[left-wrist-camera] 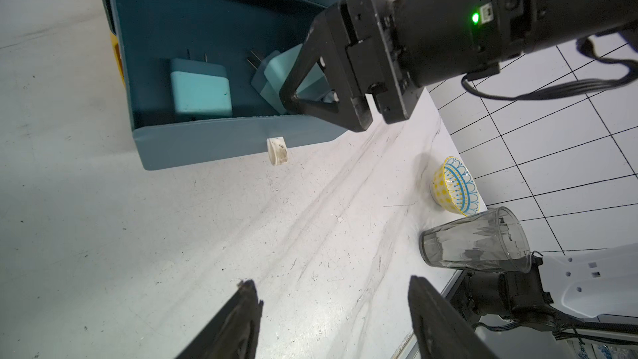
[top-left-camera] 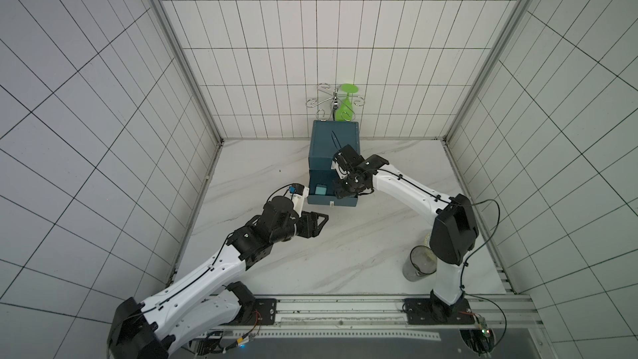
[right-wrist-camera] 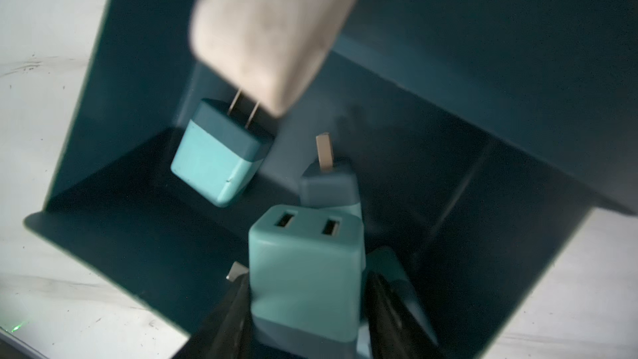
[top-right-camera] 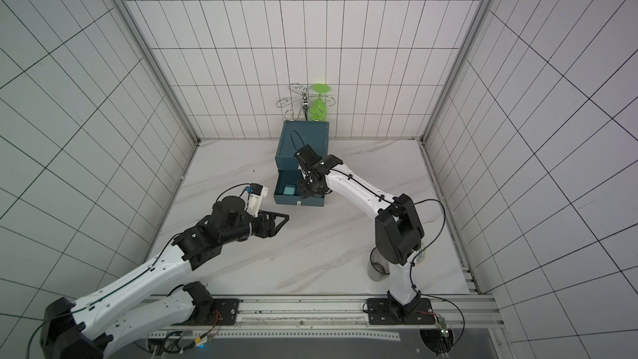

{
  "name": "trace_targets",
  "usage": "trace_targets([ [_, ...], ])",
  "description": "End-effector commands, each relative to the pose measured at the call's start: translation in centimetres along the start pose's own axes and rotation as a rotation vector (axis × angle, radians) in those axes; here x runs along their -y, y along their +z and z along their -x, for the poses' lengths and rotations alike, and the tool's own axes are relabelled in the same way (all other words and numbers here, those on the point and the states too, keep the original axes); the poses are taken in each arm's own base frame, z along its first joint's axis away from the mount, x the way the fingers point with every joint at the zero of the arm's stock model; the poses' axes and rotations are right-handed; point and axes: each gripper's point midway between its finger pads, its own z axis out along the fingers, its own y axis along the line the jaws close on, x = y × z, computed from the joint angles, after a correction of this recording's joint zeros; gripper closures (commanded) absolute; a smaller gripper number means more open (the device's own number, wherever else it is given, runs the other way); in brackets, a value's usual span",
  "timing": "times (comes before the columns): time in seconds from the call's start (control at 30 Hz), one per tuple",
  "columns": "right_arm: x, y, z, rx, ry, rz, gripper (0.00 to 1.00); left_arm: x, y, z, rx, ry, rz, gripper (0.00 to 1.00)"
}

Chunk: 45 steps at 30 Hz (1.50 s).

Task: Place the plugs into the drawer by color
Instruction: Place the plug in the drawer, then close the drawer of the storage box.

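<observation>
The dark teal drawer cabinet (top-left-camera: 333, 146) stands at the back wall with one drawer (left-wrist-camera: 214, 146) pulled out. A light teal plug (left-wrist-camera: 200, 88) lies in it on its side, and it also shows in both top views (top-left-camera: 321, 189) (top-right-camera: 289, 189). My right gripper (right-wrist-camera: 307, 281) reaches down into the drawer. Its fingers flank a second teal plug (right-wrist-camera: 303, 271), which leans on a third (right-wrist-camera: 329, 181). Whether they still press it is unclear. My left gripper (left-wrist-camera: 331, 284) hangs open and empty over the table in front of the drawer. No pink plugs are in view.
A clear glass (top-left-camera: 419, 264) and a patterned bowl (left-wrist-camera: 455, 186) sit by the right arm's base. A green goblet (top-left-camera: 347, 101) hangs on a wire rack (top-left-camera: 322, 100) behind the cabinet. A white tab (right-wrist-camera: 272, 29) juts from the drawer above.
</observation>
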Motion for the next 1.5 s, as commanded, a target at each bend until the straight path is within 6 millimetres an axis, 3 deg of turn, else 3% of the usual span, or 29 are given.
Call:
trace_targets([
  [0.0, 0.8, -0.5, 0.7, 0.008, 0.01, -0.038, 0.39, 0.0, 0.2, 0.1, 0.005, 0.002, -0.006, 0.3],
  [0.23, 0.7, -1.4, 1.0, 0.024, 0.008, -0.029, 0.33, -0.2, 0.2, 0.2, 0.007, 0.004, 0.003, 0.3],
  [0.4, 0.8, -3.8, 1.8, 0.105, 0.001, -0.023, 0.29, -0.7, -0.2, 1.2, 0.05, 0.016, 0.048, 0.3],
  [0.57, 0.7, -6.0, 1.3, 0.152, -0.007, 0.009, 0.29, -1.1, -0.6, 2.6, 0.095, -0.002, 0.079, 0.3],
  [0.67, 0.1, -8.3, 1.2, 0.215, 0.001, 0.067, 0.3, 0.0, -1.1, 5.4, 0.14, -0.05, 0.056, 0.29],
  [0.77, -1.3, -9.8, -0.3, 0.208, -0.009, 0.171, 0.3, 0.2, -1.7, 10.0, 0.183, -0.105, 0.069, 0.28],
  [0.9, -3.8, -10.1, -2.8, 0.175, 0.003, 0.314, 0.33, -2.1, -2.1, 17.0, 0.247, -0.099, 0.12, 0.34],
  [1.03, -5.1, -9.7, -5.4, 0.21, -0.005, 0.259, 0.33, -5.5, 0.4, 21.7, 0.265, -0.04, 0.215, 0.41],
  [1.13, -6.3, -9.0, -6.0, 0.237, -0.004, 0.295, 0.32, -6.6, 4.3, 23.4, 0.21, 0.001, 0.215, 0.42],
  [1.27, -5.8, -7.2, -5.9, 0.226, -0.019, 0.273, 0.32, -9.4, 8.7, 23.5, 0.106, 0.025, 0.266, 0.5],
  [1.47, -5.8, -3.7, -4.9, 0.189, -0.074, 0.299, 0.32, -12.4, 11.4, 22.2, 0.071, 0.027, 0.323, 0.52],
])
